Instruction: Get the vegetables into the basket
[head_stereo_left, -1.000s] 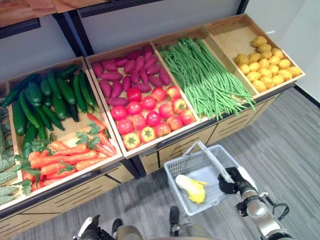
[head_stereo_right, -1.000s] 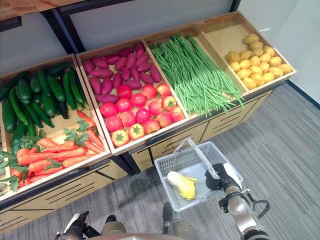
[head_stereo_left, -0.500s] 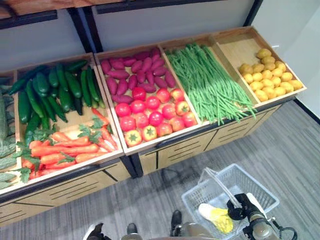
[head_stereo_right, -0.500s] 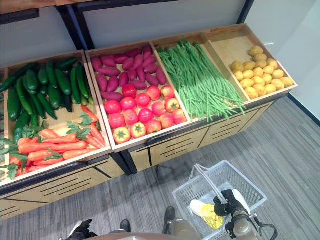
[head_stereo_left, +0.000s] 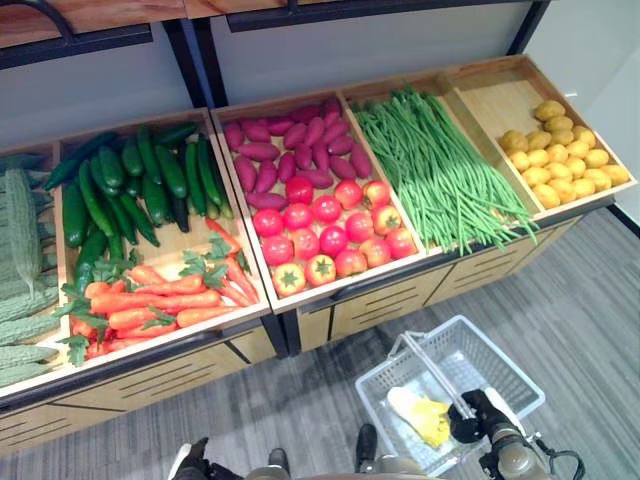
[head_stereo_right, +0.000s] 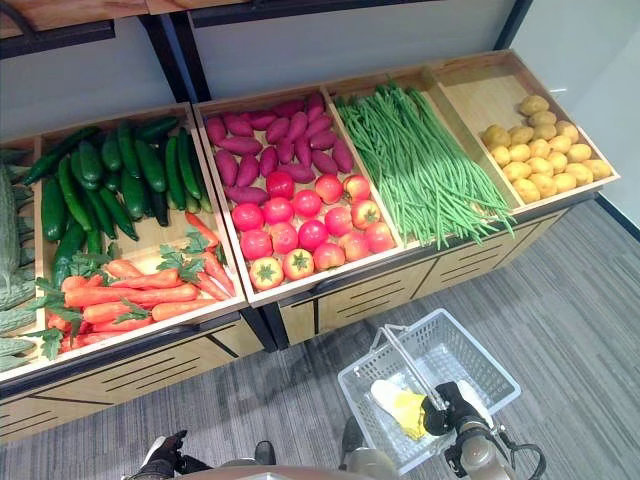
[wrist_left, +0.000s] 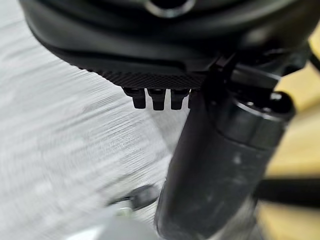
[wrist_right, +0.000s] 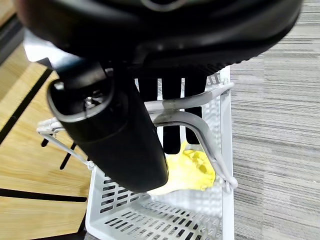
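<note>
A white plastic basket (head_stereo_left: 505, 357) hangs over the grey floor in front of the shelf, below the green beans (head_stereo_left: 440, 170). My right hand (head_stereo_left: 470, 420) is shut on its handle (wrist_right: 200, 130), with the fingers (wrist_right: 170, 120) hooked under the bar. A yellow and white leafy vegetable (head_stereo_left: 420, 415) lies inside the basket. My left hand (head_stereo_left: 185, 462) hangs low at the lower left, holding nothing, its fingers (wrist_left: 155, 97) relaxed.
The sloped wooden shelf holds bitter gourds (head_stereo_left: 25, 250), cucumbers (head_stereo_left: 130, 185), carrots (head_stereo_left: 150, 300), red tomatoes (head_stereo_left: 330, 230), purple sweet potatoes (head_stereo_left: 285, 160) and yellow potatoes (head_stereo_left: 560, 160). Wooden drawer fronts (head_stereo_left: 390, 300) run below it. Grey floor (head_stereo_left: 590, 300) lies to the right.
The camera has shifted, so the shelf sits further right in view. The basket in my right hand has come away from the shelf front, towards me and to the right.
</note>
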